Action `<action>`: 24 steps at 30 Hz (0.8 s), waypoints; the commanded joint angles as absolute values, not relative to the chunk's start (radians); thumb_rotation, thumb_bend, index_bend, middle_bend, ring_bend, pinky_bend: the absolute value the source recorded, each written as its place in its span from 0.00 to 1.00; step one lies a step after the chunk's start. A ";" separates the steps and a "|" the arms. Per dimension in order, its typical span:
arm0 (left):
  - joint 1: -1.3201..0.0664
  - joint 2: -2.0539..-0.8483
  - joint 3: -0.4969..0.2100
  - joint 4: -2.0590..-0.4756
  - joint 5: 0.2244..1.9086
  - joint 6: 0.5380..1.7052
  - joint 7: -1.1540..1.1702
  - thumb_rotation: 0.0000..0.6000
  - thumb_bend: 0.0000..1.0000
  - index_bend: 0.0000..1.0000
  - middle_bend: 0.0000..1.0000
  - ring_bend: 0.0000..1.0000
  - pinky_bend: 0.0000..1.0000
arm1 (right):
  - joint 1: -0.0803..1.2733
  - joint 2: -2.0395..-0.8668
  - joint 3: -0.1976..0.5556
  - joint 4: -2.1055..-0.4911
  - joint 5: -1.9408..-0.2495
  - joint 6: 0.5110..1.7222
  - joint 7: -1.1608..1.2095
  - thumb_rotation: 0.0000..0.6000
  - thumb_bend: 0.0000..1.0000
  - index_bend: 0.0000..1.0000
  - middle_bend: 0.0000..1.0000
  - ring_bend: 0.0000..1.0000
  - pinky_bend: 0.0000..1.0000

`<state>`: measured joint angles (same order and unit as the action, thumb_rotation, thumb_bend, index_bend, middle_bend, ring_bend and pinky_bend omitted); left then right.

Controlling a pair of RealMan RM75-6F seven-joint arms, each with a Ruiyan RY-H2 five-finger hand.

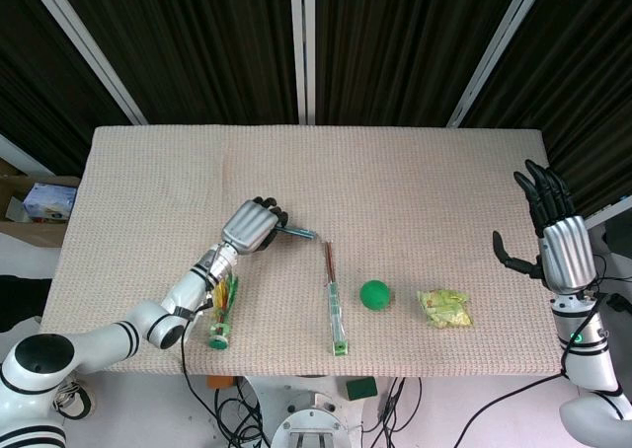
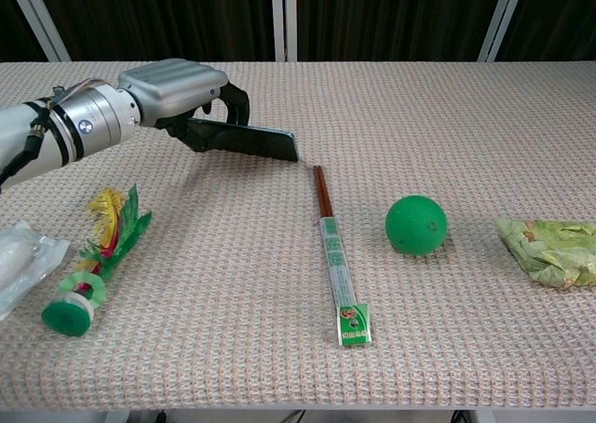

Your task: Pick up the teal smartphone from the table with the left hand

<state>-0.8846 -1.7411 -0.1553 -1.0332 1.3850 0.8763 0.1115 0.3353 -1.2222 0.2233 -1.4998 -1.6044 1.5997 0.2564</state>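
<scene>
My left hand holds the teal flat smartphone by one end, with the dark fingers curled over the top and something tucked under it. The phone is up off the beige woven tablecloth and sticks out sideways past my hand, with the far end tipped a little down. From the head view I see it only as a thin edge, so it is turned almost edge-on to that camera.

Here is what worries me — I only have one end of it. The long free end is heavy for such a small grip, so I think it could slide out or swing down if I move fast or jerk the arm. If it drops, it may land on the brown chopsticks in the green paper sleeve, which lie just below and to the side. The green ball sits further off and could roll if bumped.

My right hand is far away at the table's other end — fingers spread, holding nothing.
</scene>
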 commanded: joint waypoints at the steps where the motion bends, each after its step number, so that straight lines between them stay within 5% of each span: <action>1: -0.901 -1.756 -0.169 -1.005 1.386 0.877 0.098 1.00 0.59 0.47 0.46 0.26 0.38 | 0.335 -1.221 0.224 -1.496 -1.599 1.598 0.261 0.67 0.48 0.00 0.00 0.00 0.00; 4: -0.919 -1.781 -0.186 -0.959 1.385 0.884 0.090 1.00 0.57 0.42 0.45 0.26 0.38 | 0.334 -1.220 0.224 -1.489 -1.593 1.593 0.266 0.67 0.48 0.00 0.00 0.00 0.00; 6: -0.932 -1.797 -0.194 -0.926 1.382 0.883 0.096 1.00 0.52 0.30 0.42 0.25 0.38 | 0.334 -1.221 0.223 -1.485 -1.589 1.590 0.270 0.67 0.48 0.00 0.00 0.00 0.00; 8: -0.945 -1.812 -0.200 -0.896 1.380 0.879 0.093 1.00 0.47 0.14 0.28 0.21 0.35 | 0.334 -1.222 0.223 -1.479 -1.585 1.586 0.274 0.67 0.48 0.00 0.00 0.00 0.00; 11: -0.957 -1.841 -0.211 -0.840 1.392 0.914 0.076 1.00 0.33 0.04 0.08 0.10 0.27 | 0.335 -1.224 0.224 -1.471 -1.580 1.584 0.278 0.67 0.48 0.00 0.00 0.00 0.00; 18: -0.963 -1.892 -0.222 -0.726 1.408 0.991 0.027 1.00 0.25 0.01 0.00 0.01 0.20 | 0.334 -1.225 0.228 -1.469 -1.575 1.588 0.280 0.67 0.48 0.00 0.00 0.00 0.00; 24: -0.869 -1.785 -0.204 -0.860 1.404 1.092 0.051 0.99 0.18 0.01 0.00 0.00 0.19 | 0.315 -1.223 0.205 -1.468 -1.587 1.600 0.262 0.67 0.48 0.00 0.00 0.00 0.00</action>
<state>-0.9228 -1.8453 -0.2134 -0.7779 1.4069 1.0345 0.0330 0.3219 -1.2250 0.2134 -1.4683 -1.5828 1.5963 0.2711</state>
